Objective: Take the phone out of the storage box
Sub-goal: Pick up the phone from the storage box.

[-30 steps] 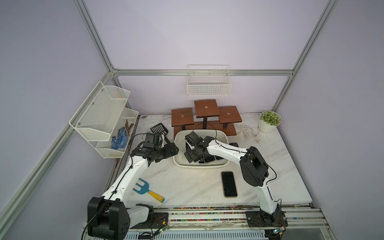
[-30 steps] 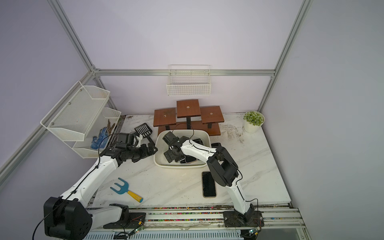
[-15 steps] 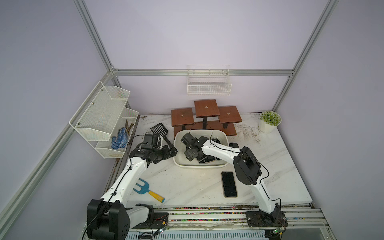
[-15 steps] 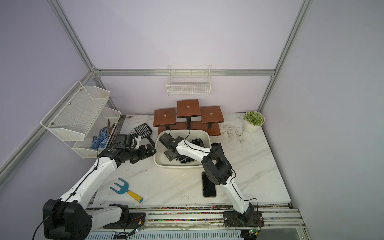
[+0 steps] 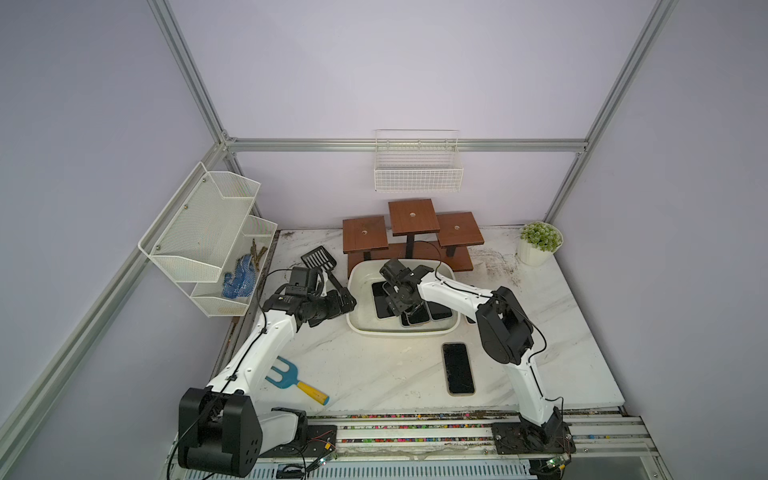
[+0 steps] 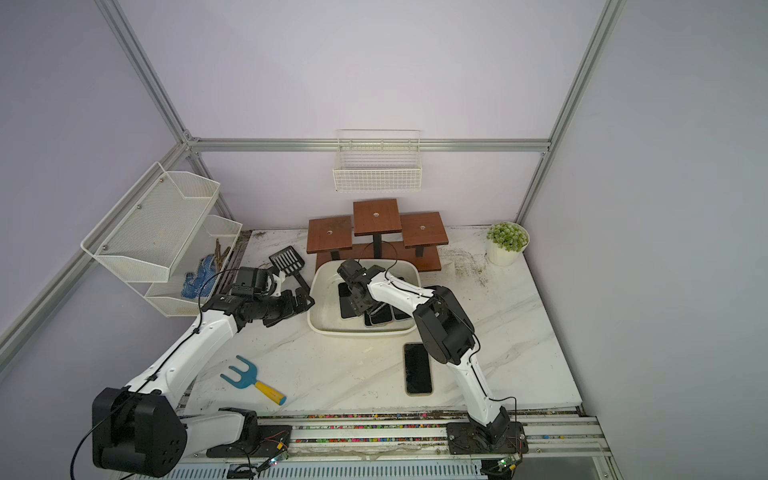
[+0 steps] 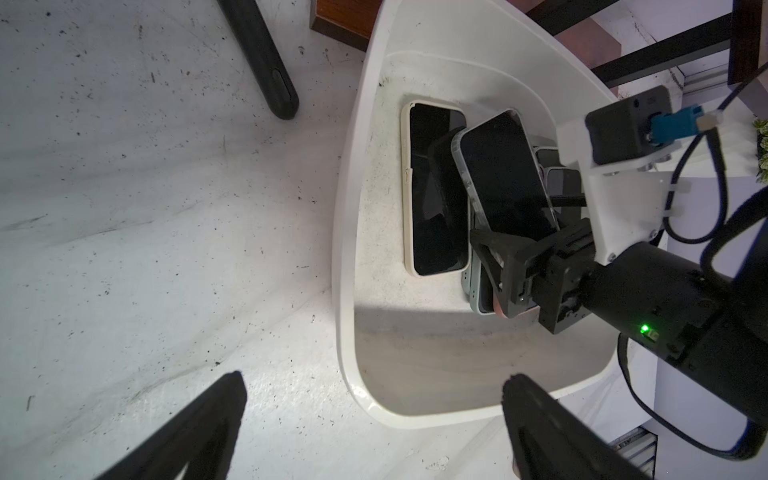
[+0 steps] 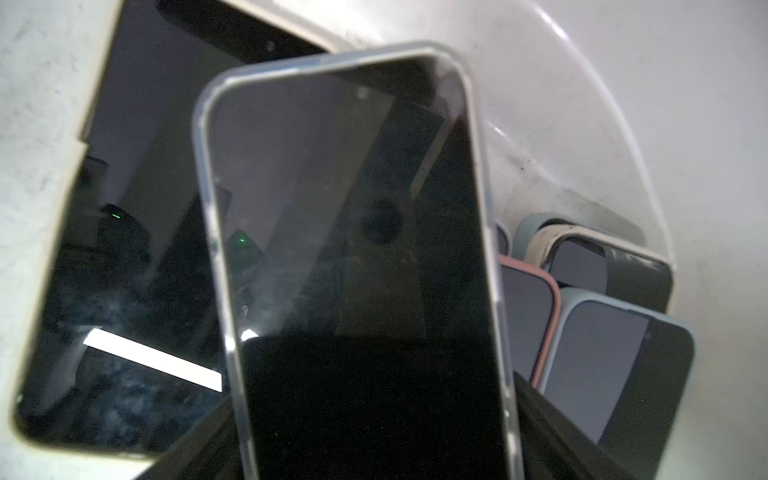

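**Lift the gripped phone straight up and clear of the rim**

The right end effector [image 7: 511, 249] is clenched on the lower end of a black-screened phone in a clear case [image 7: 505, 174]. The phone slants upward inside the wide, shallow white plastic storage box [image 5: 399, 332], its free end raised over a flat cream-cased phone [image 7: 432, 195]. The left end effector [image 5: 347, 300] hangs released, fingers spread, just outside the box's left wall over the white marbled worktop [image 5: 374, 374].

The hold is at one end only, so the phone will probably want to pivot. A slow vertical lift until it clears the rim, then a sideways carry, looks safest and should not drag its neighbours along.

The left wrist view shows the tilt and the jaws on the phone's end, which the right arm hides in both top views. The right wrist view gives the close look at a pink-cased phone [image 8: 528, 320] and a blue-cased phone [image 8: 615, 365] packed beside it. Only the top views show a bare black phone [image 5: 458, 368] lying out on the worktop.
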{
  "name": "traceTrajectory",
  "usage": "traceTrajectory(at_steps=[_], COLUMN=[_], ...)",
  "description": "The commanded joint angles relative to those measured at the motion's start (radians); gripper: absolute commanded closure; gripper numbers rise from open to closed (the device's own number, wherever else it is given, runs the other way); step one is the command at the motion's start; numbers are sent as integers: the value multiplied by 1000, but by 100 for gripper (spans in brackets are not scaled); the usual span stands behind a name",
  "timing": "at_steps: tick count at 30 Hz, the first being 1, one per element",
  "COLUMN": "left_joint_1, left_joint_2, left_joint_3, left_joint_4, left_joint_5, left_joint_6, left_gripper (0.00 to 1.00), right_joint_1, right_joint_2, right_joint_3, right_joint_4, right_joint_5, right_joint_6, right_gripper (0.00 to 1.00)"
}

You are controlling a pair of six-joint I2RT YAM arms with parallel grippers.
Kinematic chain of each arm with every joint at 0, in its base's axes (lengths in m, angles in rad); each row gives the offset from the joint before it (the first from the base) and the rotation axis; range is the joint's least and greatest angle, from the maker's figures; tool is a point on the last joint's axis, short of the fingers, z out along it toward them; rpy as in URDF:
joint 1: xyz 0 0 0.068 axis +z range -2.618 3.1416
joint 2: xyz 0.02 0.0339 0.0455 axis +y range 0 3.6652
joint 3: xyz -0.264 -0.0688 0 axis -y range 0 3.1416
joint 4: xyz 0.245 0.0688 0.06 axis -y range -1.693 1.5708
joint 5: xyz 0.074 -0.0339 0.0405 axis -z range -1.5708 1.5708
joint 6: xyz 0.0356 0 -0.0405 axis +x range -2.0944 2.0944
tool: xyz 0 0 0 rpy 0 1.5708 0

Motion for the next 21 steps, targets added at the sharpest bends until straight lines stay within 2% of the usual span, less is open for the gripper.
traceTrajectory(at_steps=[1, 2, 4, 8, 21], left_joint_1=[10, 10, 10, 10, 10], left_joint_2=[3, 2, 0, -3, 12], left_joint_3=[14, 14, 14, 6, 13], left_joint_4=[31, 31, 31, 36, 116], left_joint_5=[20, 19, 18, 17, 107], left_joint_6=[3, 1, 0, -4, -44], left_gripper=[0, 0, 0, 0, 0], right_joint_1=[-44, -45, -46, -46, -73], right_joint_2=[16, 16, 14, -11, -221], right_joint_3=[-5, -3, -5, -3, 2], right_joint_4=[-71, -71, -71, -66, 33], right_joint_5=[-9, -11, -7, -15, -142], right_joint_6=[-15, -18, -21, -25, 18], right_gripper=[29, 38, 48, 56, 66])
